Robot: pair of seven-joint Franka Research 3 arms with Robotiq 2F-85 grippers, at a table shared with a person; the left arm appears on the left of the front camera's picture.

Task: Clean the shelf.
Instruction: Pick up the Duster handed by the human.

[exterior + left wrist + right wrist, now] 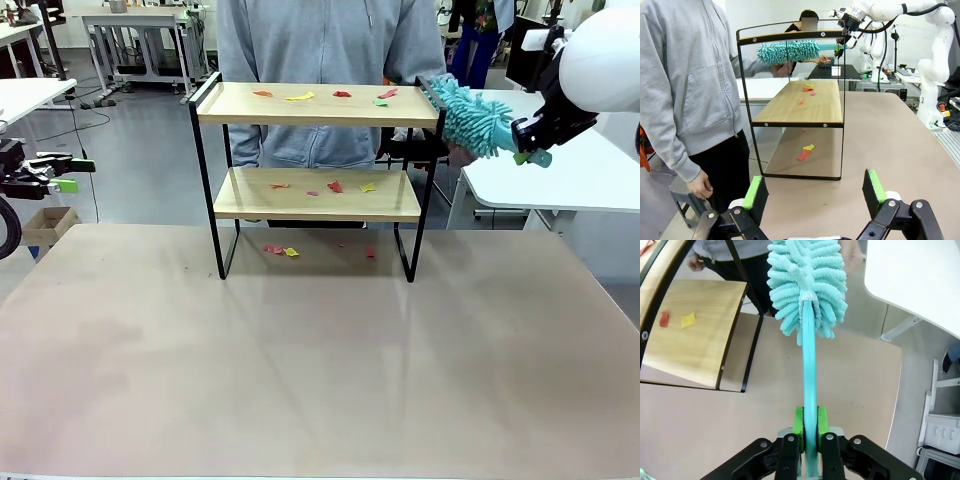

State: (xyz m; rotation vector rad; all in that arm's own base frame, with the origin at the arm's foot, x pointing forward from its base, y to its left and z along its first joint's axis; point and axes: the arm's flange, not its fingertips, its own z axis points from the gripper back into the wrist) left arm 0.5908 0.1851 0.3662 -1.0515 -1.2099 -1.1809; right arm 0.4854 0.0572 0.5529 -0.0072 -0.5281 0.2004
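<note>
Pale brown surface (320, 380) with the shelf (240, 105) standing toward its far side; a person (330, 50) in a grey hoodie is just behind it.
Coloured scraps (300, 97) lie on both wood boards and on the surface beneath; the right end effector (532, 148) is pressed together on the handle of a teal fluffy duster (468, 115), whose head is just beside the right rail of the top board; the left end effector (814, 192) hangs off the surface's left side, fingers spread, holding nothing.
</note>
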